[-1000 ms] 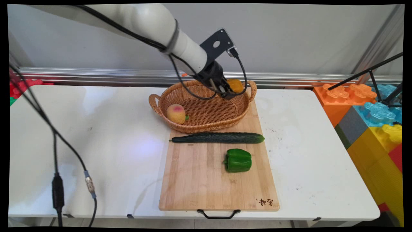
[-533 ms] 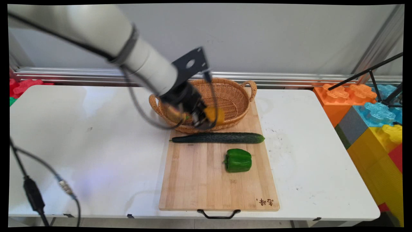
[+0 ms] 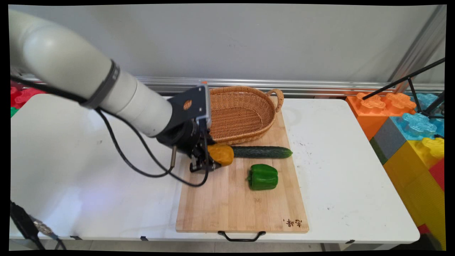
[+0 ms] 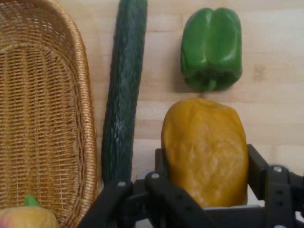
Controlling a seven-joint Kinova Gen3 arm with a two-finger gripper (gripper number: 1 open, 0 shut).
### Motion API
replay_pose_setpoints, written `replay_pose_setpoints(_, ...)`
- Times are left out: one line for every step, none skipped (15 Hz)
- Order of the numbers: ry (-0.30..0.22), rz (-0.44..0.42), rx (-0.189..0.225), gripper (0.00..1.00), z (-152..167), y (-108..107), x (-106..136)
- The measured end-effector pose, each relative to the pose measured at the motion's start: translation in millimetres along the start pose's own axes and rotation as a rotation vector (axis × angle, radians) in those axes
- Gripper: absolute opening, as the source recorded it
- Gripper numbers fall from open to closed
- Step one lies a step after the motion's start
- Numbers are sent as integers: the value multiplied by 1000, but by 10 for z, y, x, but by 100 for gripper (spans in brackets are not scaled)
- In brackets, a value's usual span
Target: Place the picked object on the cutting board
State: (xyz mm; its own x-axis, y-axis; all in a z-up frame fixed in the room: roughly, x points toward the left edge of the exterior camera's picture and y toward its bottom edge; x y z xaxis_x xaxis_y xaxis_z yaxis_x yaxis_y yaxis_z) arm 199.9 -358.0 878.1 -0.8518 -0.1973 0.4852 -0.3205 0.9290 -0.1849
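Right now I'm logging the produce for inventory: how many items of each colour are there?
Green: 2, the cucumber and the bell pepper
Orange-yellow: 1, the fruit in the gripper
Peach-coloured: 1, the peach in the basket
Total: 4

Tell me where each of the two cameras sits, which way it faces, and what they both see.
Main view: fixed above the table's near side, looking down across the cutting board toward the wall; shows the white arm and end effector.
Hand view: on the hand, looking along the end effector; its black linkage shows at the bottom edge.
Shared: the orange fruit in the grip, cucumber, green pepper, basket.
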Motion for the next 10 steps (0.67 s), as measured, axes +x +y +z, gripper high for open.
replay_pose_setpoints(1, 14, 4, 0, 56, 14, -43)
replay_pose_setpoints(-3, 20, 4, 0, 126, 24, -93)
replay_pose_setpoints(-8, 21, 1, 0, 182, 27, -133)
replay_pose_setpoints(-15, 21, -7, 0, 270, 29, -189)
replay_pose_setpoints(-23, 18, -20, 0, 379, 27, -254)
replay_pose_setpoints(-26, 16, -29, 0, 448, 23, -292)
replay_pose_setpoints(-30, 15, -37, 0, 514, 19, -324)
replay_pose_setpoints(-34, 12, -48, 0, 596, 14, -366)
replay_pose_setpoints(-37, 11, -56, 0, 661, 10, -400)
replay_pose_setpoints(-38, 9, -64, 0, 723, 5, -430)
